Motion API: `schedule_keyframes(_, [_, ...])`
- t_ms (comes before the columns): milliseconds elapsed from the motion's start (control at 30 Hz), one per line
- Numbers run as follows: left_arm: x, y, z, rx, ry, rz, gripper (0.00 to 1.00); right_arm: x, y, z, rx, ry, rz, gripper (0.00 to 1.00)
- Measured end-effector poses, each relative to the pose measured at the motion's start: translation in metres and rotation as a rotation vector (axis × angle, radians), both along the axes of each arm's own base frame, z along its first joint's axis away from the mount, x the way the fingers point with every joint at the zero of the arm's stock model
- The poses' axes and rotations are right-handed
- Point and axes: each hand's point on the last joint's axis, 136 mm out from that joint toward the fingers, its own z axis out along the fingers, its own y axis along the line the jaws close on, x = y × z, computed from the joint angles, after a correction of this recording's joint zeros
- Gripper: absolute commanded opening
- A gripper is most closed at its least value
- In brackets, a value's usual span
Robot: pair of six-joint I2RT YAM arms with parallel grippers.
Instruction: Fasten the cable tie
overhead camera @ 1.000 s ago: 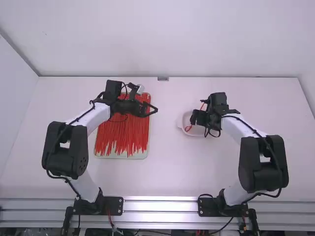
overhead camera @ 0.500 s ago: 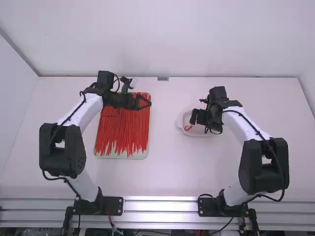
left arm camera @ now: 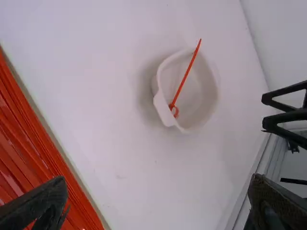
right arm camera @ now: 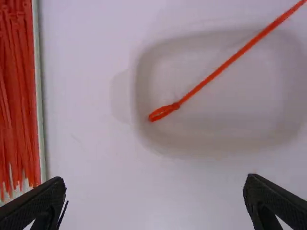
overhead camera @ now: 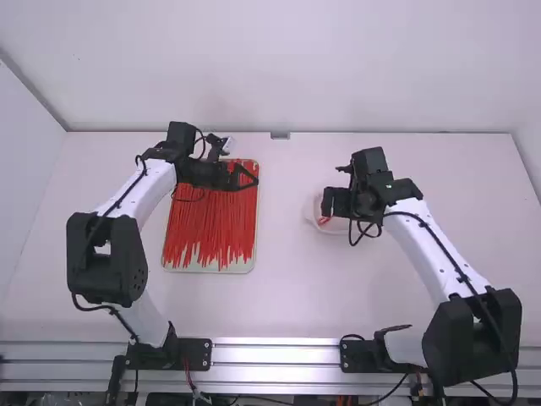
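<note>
Tie (right arm camera: 211,72) of thin orange plastic, small loop at one end, tail running off the right wrist view, lies in a rounded white bowl (right arm camera: 144,127) below the right claw (right arm camera: 153,203), which gapes wide and empty. The left claw (left arm camera: 156,203) does likewise.

My high camera sits above and behind both arm bases, looking forward and down over the whole worktop (overhead camera: 338,279) from afar. My right wrist camera looks almost straight down, close over the white bowl (right arm camera: 240,110). My left wrist camera sees it obliquely from farther off, and both share that bowl, its looped cable tie (right arm camera: 216,75) and the red ties (right arm camera: 17,72).
</note>
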Motion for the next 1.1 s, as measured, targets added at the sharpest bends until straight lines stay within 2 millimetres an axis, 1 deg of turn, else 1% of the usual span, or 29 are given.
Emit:
schedule_keyframes(100, [0.005,0.004,0.002,0.009,-0.021,0.015,0.95,0.006,-0.005,0.002,-0.009,-0.025,-0.012,0.95])
schedule_keyframes(200, [0.008,0.015,0.009,0.024,-0.061,0.055,0.92,0.011,-0.020,0.007,-0.031,-0.075,-0.040,0.91])
schedule_keyframes(267, [0.008,0.023,0.017,0.035,-0.090,0.089,0.89,0.013,-0.034,0.012,-0.052,-0.119,-0.063,0.88])
schedule_keyframes(400, [0.007,0.031,0.026,0.064,-0.151,0.126,0.83,0.013,-0.057,0.018,-0.087,-0.186,-0.093,0.83])
schedule_keyframes(433, [0.007,0.031,0.026,0.068,-0.156,0.130,0.83,0.013,-0.059,0.018,-0.090,-0.189,-0.094,0.82])
schedule_keyframes(567, [0.004,0.039,0.026,0.110,-0.209,0.170,0.75,0.012,-0.085,0.022,-0.128,-0.268,-0.117,0.74])
schedule_keyframes(667, [0.001,0.045,0.026,0.143,-0.253,0.199,0.70,0.009,-0.098,0.024,-0.158,-0.325,-0.117,0.68])
schedule_keyframes(767, [-0.002,0.051,0.029,0.175,-0.304,0.232,0.64,0.005,-0.099,0.028,-0.177,-0.387,-0.096,0.61])
schedule_keyframes(900, [-0.006,0.062,0.040,0.221,-0.401,0.291,0.56,-0.001,-0.099,0.036,-0.186,-0.488,-0.083,0.52])
schedule_keyframes(1100, [-0.016,0.082,0.052,0.296,-0.545,0.403,0.41,-0.012,-0.099,0.044,-0.189,-0.645,-0.089,0.37])
